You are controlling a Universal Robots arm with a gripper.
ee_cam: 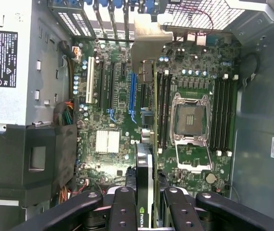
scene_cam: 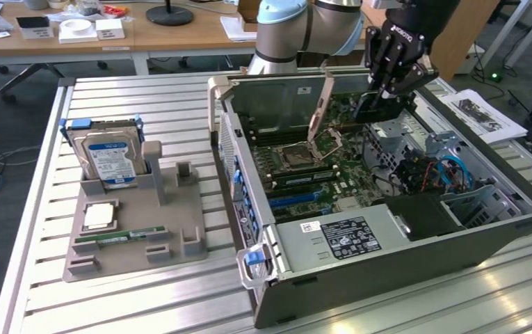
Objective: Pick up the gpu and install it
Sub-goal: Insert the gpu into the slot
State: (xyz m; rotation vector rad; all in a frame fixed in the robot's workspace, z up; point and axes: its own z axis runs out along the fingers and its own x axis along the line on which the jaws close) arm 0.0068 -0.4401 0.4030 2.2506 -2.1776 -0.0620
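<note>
Slatted table (scene_cam: 135, 306); end effector (ee_cam: 146, 197) clamps gpu (ee_cam: 144, 163), partly hidden.

Arm bent over from the back, gripper clamped tight

The arm (scene_cam: 303, 28) stands at the far edge of the table (scene_cam: 135, 97) and bends over toward the exterior view's right, with the wrist aiming the black gripper (scene_cam: 378, 104) steeply downward. In the wrist view its fingers (ee_cam: 122, 211) are pinched onto both faces of the gpu (ee_cam: 144, 163), which sits edge-on between them.
</note>
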